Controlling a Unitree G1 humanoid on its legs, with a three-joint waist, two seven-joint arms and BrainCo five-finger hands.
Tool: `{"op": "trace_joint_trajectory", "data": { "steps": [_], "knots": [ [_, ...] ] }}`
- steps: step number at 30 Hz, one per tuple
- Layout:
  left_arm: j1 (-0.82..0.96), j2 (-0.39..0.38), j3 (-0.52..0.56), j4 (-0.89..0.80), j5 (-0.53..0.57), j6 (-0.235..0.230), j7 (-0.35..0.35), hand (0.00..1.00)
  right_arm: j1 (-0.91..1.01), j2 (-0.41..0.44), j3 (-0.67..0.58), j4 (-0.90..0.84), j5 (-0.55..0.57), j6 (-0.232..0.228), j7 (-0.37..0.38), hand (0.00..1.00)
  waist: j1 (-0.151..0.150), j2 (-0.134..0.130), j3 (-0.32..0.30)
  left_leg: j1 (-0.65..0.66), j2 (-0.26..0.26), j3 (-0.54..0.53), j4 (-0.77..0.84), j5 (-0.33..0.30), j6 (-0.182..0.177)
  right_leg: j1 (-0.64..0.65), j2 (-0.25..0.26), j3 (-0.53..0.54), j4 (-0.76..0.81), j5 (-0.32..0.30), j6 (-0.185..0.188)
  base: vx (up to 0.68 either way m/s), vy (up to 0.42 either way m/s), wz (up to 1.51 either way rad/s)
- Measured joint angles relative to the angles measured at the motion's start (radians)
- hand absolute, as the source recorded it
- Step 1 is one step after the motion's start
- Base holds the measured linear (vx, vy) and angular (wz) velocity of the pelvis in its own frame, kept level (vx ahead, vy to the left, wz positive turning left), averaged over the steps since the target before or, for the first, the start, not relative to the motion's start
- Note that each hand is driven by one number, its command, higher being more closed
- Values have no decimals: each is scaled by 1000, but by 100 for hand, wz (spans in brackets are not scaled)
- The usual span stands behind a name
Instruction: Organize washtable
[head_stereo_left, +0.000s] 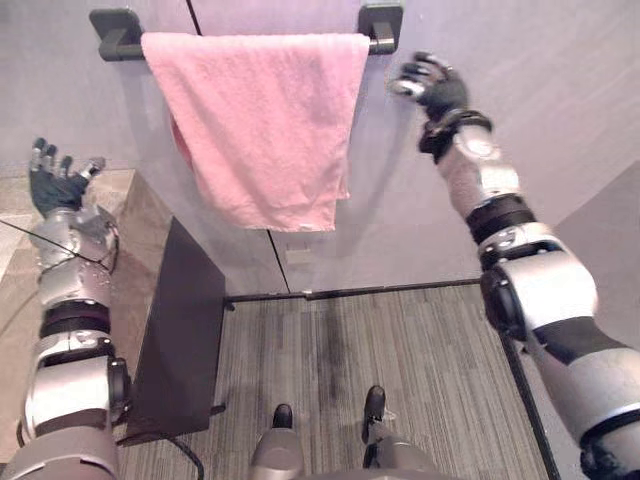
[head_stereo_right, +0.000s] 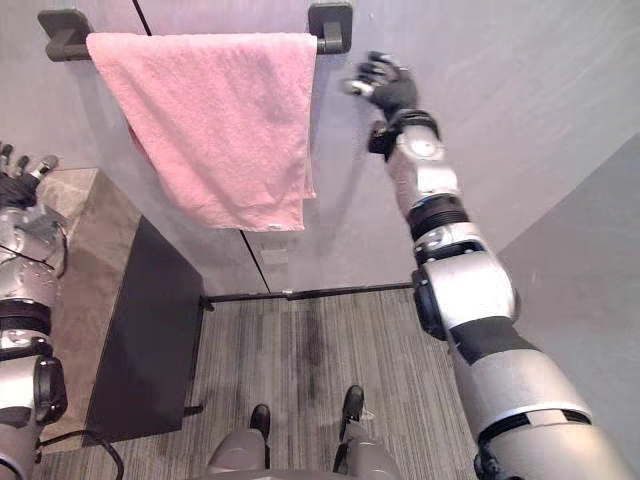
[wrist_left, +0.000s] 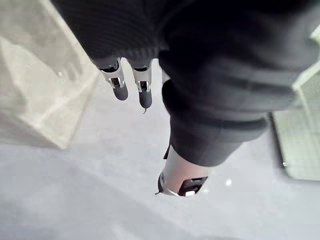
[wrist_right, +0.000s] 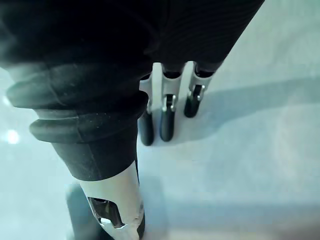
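Head views, read from 9 o'clock round to 3 o'clock.

At 9 o'clock you see the left hand (head_stereo_left: 55, 185) raised palm-forward, its fingers (wrist_left: 118, 82) spread apart and straight, holding nothing. It hangs above the stone-patterned washtable (head_stereo_left: 135, 215), which runs along the frame edge from 9 to 8 o'clock. The washtable's dark side panel (head_stereo_left: 180, 330) drops to the striped grey floor (head_stereo_left: 400, 350) at 7 o'clock.

At 12 o'clock a black towel bar (head_stereo_left: 118, 38) is fixed to the pale wall (head_stereo_left: 560, 110). A pink towel (head_stereo_left: 265, 120) is draped over it and covers the bar from the left bracket to the right bracket (head_stereo_left: 381, 25). Its lower hem hangs slightly aslant, well above the floor.

At 1 o'clock you find the right hand (head_stereo_left: 432, 85) lifted near the right bracket, just beside the towel's edge and apart from it. Its fingers (wrist_right: 166, 122) are spread wide open and grasp nothing. Whether it touches the wall cannot be told.
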Motion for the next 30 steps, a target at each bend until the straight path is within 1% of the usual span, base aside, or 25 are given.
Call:
{"op": "trace_joint_trajectory", "data": {
  "steps": [1,2,3,6,7,8,10,11,12,13,15,16,18,19,20,21,22,23,24,25,26,27,28,29,30],
  "knots": [
    [0,6,8,-12,0,-6,3,0,6,-15,-26,8,16,3,-9,0,-1,-1,-1,8,0,0,-2,-1,1,7,0,-1,0,-4,-3,-16,54,8],
    [0,22,23,-45,-22,-24,18,0,23,-56,-85,9,61,3,-33,0,-7,-2,-3,22,0,0,-11,-4,6,18,-1,-3,-1,-15,-9,-18,39,2],
    [0,33,35,-65,-34,-34,23,0,27,-80,-111,9,80,3,-48,0,-11,-2,-3,27,0,2,-19,-3,6,20,-1,-3,-2,-20,-4,-20,34,2],
    [1,41,60,-153,-51,-55,58,0,28,-145,-152,3,111,3,-87,0,-15,-2,-5,43,1,3,-26,-4,7,30,1,-2,-4,-22,-6,-6,12,-2],
    [2,41,60,-176,-54,-56,59,0,33,-153,-156,-7,111,2,-92,0,-16,-2,-8,46,2,3,-29,-4,7,31,2,-2,-4,-23,-7,13,8,-4],
    [10,40,57,-226,-57,-59,63,0,56,-161,-155,-56,111,0,-105,0,-20,-3,-20,46,4,3,-32,-4,7,31,4,-2,-4,-24,-8,33,11,-2],
    [35,29,45,-307,-57,-80,77,0,113,-164,-141,-174,110,-13,-105,0,-30,4,-52,47,4,4,-32,-1,2,29,4,-2,-4,-21,-3,56,25,-2],
    [48,28,38,-329,-57,-82,78,0,125,-164,-124,-200,110,-14,-105,0,-35,5,-61,47,3,4,-32,-1,2,29,4,-3,-4,-21,-3,58,36,-2],
    [74,28,20,-372,-56,-82,75,0,147,-165,-93,-250,110,-18,-103,0,-39,7,-73,49,3,6,-32,-1,2,29,4,-3,-4,-21,-3,48,33,-8],
    [118,28,-22,-446,-54,-81,67,0,181,-168,-38,-340,112,-24,-103,0,-39,8,-84,54,2,14,-33,-1,2,31,3,0,-3,-21,-2,56,45,-13],
    [198,29,-74,-573,-51,-78,29,0,234,-183,63,-502,110,-32,-90,0,-42,8,-90,61,1,25,-34,-3,4,33,2,6,-3,-21,-1,41,47,-15],
    [303,28,-98,-707,-48,-75,-21,0,284,-202,170,-665,109,-47,-51,0,-48,9,-94,65,0,31,-34,-5,6,33,3,13,-3,-21,-1,27,45,-15],
    [409,13,-119,-833,-49,-68,-78,0,341,-202,258,-807,108,-69,18,0,-48,10,-105,72,1,42,-37,-6,6,34,3,18,-4,-21,-1,19,40,-11],
    [460,-1,-124,-887,-50,-61,-103,0,374,-202,319,-860,108,-70,53,0,-44,12,-113,79,1,44,-42,-5,6,38,4,19,-4,-21,0,12,31,-4],
    [478,-7,-125,-907,-51,-58,-115,0,387,-201,350,-874,108,-70,72,0,-43,13,-114,84,1,44,-43,-5,6,43,4,19,-4,-22,1,-7,31,1],
    [505,-11,-135,-935,-55,-54,-130,0,410,-201,417,-894,109,-67,104,0,-40,15,-117,94,1,47,-49,-5,6,53,4,17,-5,-27,7,-21,24,4],
    [516,-11,-142,-943,-61,-54,-142,0,420,-201,453,-900,110,-67,122,0,-40,16,-124,96,1,49,-53,-6,7,53,3,16,-5,-32,11,-47,32,6],
    [542,-11,-159,-960,-70,-52,-164,0,430,-200,543,-907,112,-63,163,0,-38,20,-138,95,0,50,-58,-9,10,53,0,10,-5,-39,12,-42,24,5],
    [553,-11,-162,-972,-72,-52,-169,0,430,-200,573,-910,113,-62,177,0,-37,21,-142,94,-1,51,-60,-11,8,53,-1,5,-5,-41,15,-62,19,5],
    [568,-11,-171,-986,-81,-52,-187,0,430,-200,622,-916,127,-60,201,0,-35,26,-148,89,0,54,-68,-12,7,53,1,-2,-6,-55,35,-51,0,3],
    [581,-12,-188,-994,-94,-52,-197,0,430,-201,650,-923,143,-57,217,0,-34,40,-156,85,10,56,-73,-13,13,51,9,-5,-5,-94,90,-43,-34,8],
    [609,-16,-206,-1000,-108,-50,-213,0,433,-203,682,-938,160,-57,230,0,-32,79,-169,76,52,54,-87,-8,29,31,27,-19,82,-95,61,14,-34,15],
    [617,-14,-214,-1001,-109,-47,-220,0,433,-204,697,-944,173,-57,236,0,-37,72,-173,82,46,52,-90,-9,26,32,23,-19,129,-117,32,120,-1,15],
    [636,-24,-224,-1005,-118,-44,-230,0,432,-209,722,-941,188,-56,256,0,-28,61,-190,78,35,51,-93,5,21,46,23,-16,79,-129,25,129,26,8],
    [640,-26,-231,-1001,-127,-40,-230,0,432,-211,726,-935,195,-56,262,0,-15,63,-189,75,37,50,-92,14,14,62,29,-16,38,-104,13,101,22,-4]
  ]
}}
